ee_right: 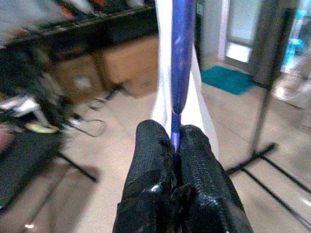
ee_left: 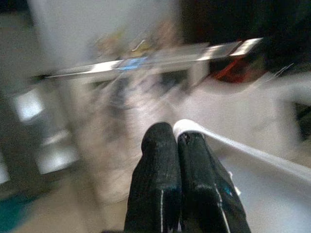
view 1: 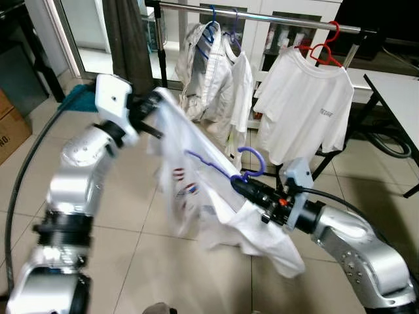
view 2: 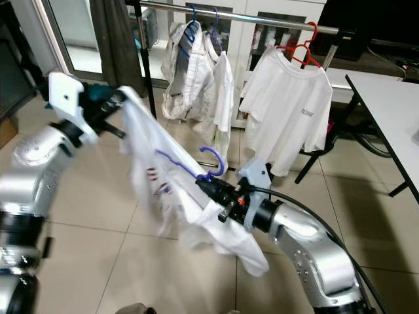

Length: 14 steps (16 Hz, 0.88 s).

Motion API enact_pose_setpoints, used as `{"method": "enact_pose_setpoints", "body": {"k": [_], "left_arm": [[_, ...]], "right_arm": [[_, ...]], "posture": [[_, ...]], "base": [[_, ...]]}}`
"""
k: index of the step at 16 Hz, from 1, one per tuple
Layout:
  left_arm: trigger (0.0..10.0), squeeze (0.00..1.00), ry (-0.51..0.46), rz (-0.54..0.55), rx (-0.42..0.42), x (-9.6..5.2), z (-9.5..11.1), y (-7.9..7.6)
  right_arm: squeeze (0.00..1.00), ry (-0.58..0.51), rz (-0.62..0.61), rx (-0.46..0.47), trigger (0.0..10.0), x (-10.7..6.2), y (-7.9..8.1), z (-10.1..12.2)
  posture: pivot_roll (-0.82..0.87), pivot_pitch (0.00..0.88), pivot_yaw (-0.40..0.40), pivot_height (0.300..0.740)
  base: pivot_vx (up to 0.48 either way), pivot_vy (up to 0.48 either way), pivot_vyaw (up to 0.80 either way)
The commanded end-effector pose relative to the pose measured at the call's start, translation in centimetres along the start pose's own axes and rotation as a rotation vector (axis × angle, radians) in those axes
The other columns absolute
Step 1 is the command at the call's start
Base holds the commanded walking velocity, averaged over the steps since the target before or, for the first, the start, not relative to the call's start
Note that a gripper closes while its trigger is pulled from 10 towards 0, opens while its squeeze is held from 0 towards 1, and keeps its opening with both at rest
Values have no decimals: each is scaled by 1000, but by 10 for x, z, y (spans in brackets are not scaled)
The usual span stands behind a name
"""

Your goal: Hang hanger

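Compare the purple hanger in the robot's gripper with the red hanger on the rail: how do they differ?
The purple hanger is off the rail, clamped by the right gripper; the red hanger hooks over the rail. The purple one lies tilted, its white shirt slumped and pinched by the left gripper; the red one hangs upright, its white T-shirt falling straight. Both carry white garments.

Bare rail (view 1: 275,17) lay open between the white jacket (view 1: 213,72) and the T-shirt on its red hanger (view 1: 304,104); my draped shirt (view 1: 209,190) hung between my tools, below that gap.
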<state>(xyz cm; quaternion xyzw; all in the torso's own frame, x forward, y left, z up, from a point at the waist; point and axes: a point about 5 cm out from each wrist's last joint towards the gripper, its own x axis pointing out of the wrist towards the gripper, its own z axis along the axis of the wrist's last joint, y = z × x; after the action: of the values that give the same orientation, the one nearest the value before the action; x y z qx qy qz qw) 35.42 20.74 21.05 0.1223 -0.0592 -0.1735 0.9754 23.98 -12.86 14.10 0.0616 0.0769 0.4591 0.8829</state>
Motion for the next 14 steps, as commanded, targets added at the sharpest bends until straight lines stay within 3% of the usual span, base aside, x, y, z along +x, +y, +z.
{"method": "enact_pose_setpoints", "body": {"k": [1,3,5,6,7,8,9,11,13,14], "left_arm": [[0,0,45,157,91,-4,3,28],[0,0,164,250,184,-11,-10,51],[0,0,228,276,187,-11,-25,54],[0,0,224,224,161,-5,-30,41],[0,0,189,113,111,3,-31,18],[0,0,173,64,90,5,-31,9],[0,0,124,-109,7,11,-30,-27],[0,0,53,-339,-113,12,-23,-81],[0,0,23,-466,-164,6,-17,-104],[0,0,31,-493,-165,1,-17,-105]], "right_arm": [[0,-38,21,14,0,-11,-1,8],[0,-117,83,64,0,-17,3,18],[0,-204,122,110,0,-19,7,27],[0,-240,110,126,0,-16,7,31],[0,-279,81,143,0,-11,6,33],[0,-294,67,151,0,-8,6,35],[0,-323,-37,174,0,3,-1,35],[0,-325,-222,195,0,21,-12,30],[0,-385,-415,216,0,26,-28,31],[0,-395,-532,184,0,23,-38,31]], "posture": [[-72,0,-22,740],[-73,0,-18,740],[-75,0,-10,740],[-75,0,-10,740],[-78,0,-6,740],[-78,0,-6,740],[-81,0,-2,740],[-81,0,-1,740],[-75,0,-3,740],[-75,0,-2,740]], "base": [[0,0,0],[0,0,0],[0,0,0],[0,0,0],[0,0,0],[0,0,0],[0,0,0],[0,0,0],[0,0,0],[0,0,0]]}}
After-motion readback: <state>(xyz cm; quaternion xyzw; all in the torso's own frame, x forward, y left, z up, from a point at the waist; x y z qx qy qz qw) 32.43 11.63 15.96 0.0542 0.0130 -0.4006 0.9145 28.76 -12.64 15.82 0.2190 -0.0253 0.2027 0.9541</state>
